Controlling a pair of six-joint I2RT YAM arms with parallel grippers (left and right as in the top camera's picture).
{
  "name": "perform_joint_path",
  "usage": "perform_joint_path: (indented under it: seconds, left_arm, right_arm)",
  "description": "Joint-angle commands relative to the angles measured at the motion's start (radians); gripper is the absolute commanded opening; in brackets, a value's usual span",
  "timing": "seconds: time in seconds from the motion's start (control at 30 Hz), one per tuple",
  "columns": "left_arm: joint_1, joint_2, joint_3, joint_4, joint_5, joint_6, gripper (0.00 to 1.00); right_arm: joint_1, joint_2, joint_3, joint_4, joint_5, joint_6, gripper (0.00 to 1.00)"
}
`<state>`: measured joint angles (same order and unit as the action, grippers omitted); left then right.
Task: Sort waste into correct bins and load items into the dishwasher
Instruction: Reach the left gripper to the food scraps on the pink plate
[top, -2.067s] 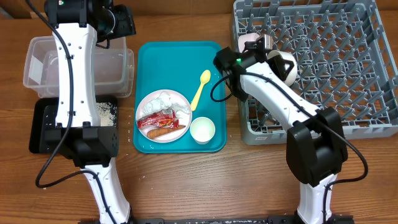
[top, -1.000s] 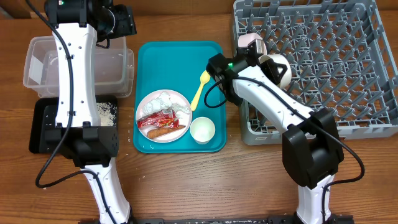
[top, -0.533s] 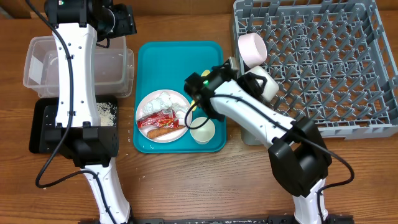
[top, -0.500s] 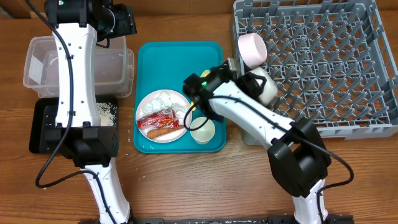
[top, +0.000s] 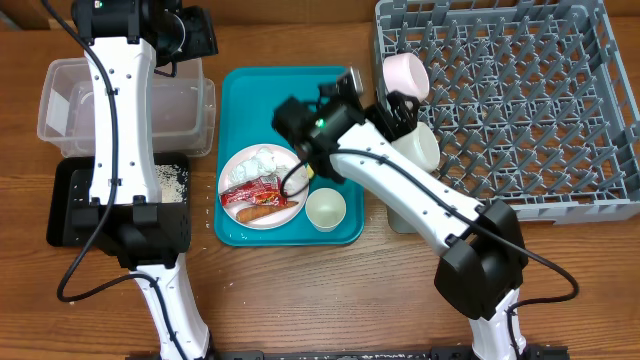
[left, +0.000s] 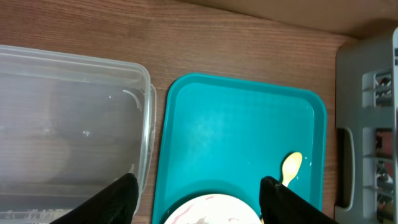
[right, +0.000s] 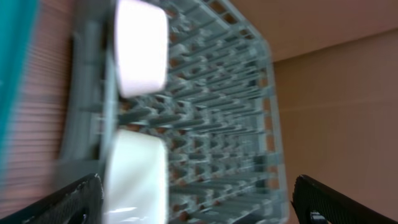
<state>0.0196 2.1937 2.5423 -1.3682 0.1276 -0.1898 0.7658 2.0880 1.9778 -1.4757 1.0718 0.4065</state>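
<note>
Right hand (right: 198, 196), fingers spread wide and holding nothing, hangs at the left edge of the rack (top: 520, 110). Loading seems the step in hand. Nearest, the yellow spoon (top: 325, 208) on the teal tray (top: 270, 100) looks next and calls for a pinch. Just beyond, the plate (top: 240, 165) holds a red wrapper (top: 250, 190). Farther off, a pink bowl (top: 405, 75) and a white dish (top: 421, 146) stand in the rack's corner.

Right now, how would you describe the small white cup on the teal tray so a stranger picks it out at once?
Find the teal tray in the middle of the table. Beside the round plate that holds a red wrapper, on the side toward the grey rack, stands the small cup. It is the only empty dish on the tray, and much smaller than the plate.
</note>
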Motion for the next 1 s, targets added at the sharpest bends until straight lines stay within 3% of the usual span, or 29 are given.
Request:
perform_joint_path:
  seconds: [0.0, 0.23, 0.37, 0.4, 0.67, 0.8, 0.97]
  left_arm:
    - [-0.005, -0.073, 0.013, -0.014, 0.003, 0.038, 0.67]
    - [-0.007, -0.178, 0.013, -0.174, 0.059, 0.077, 0.68]
    - [-0.007, -0.238, 0.013, -0.269, 0.087, 0.109, 0.67]
    - [-0.007, -0.25, 0.013, -0.292, 0.087, 0.118, 0.67]
    - [-0.007, -0.348, -0.076, -0.322, 0.086, 0.14, 0.66]
    - [-0.008, -0.381, -0.256, -0.322, 0.087, 0.146, 0.65]
    - [-0.047, -0.383, -0.507, -0.272, 0.14, 0.244, 0.6]
  right_arm:
    - [-0.004, -0.027, 0.165, 0.004, -0.264, -0.035, 1.0]
    - [-0.021, -0.034, 0.304, -0.039, -0.784, -0.048, 1.0]
    - [-0.049, -0.034, 0.299, -0.112, -0.954, -0.048, 0.99]
    - [-0.053, -0.034, 0.299, -0.125, -0.986, -0.047, 0.95]
    - [-0.047, -0.035, 0.275, -0.062, -1.074, -0.047, 0.94]
    - [-0.071, -0.039, 0.273, -0.028, -1.073, -0.04, 0.93]
    - [-0.164, -0.091, 0.274, 0.006, -1.074, -0.041, 0.95]
